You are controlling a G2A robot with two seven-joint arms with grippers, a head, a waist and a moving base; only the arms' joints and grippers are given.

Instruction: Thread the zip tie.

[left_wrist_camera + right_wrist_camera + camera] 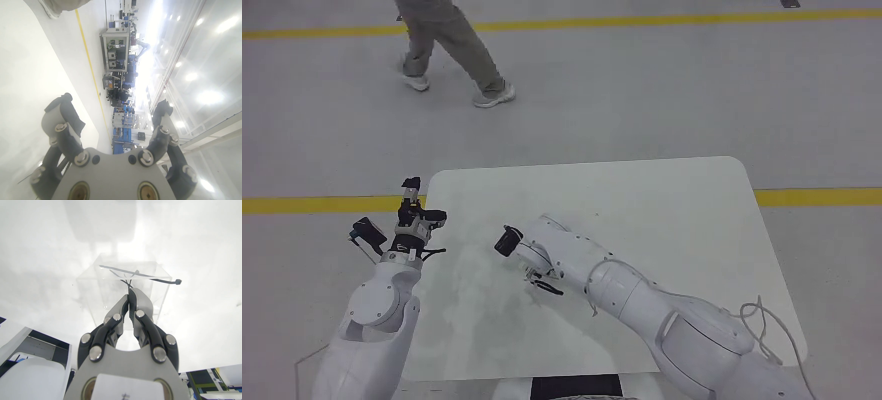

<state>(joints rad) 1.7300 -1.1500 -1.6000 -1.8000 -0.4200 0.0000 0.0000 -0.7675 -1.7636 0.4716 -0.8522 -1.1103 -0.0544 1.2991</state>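
The left gripper [388, 208] is held at the left edge of the table [662, 220], with its fingers [64, 113] spread wide apart. One finger is seen over the white tabletop and the other out past the edge.

Well apart from it, nearer the middle of the table, the right gripper [540, 285] is pointed down at the surface. Its fingers [122, 306] are pressed together on a thin black strand of the zip tie [143, 276]. Just beyond the fingertips, the tie's long strap is laid across the top of a clear box [160, 298]. The tie's square head is carried past the box's edge, off to one side of the gripper. The box itself is stood directly ahead of the closed fingers, on the tabletop.
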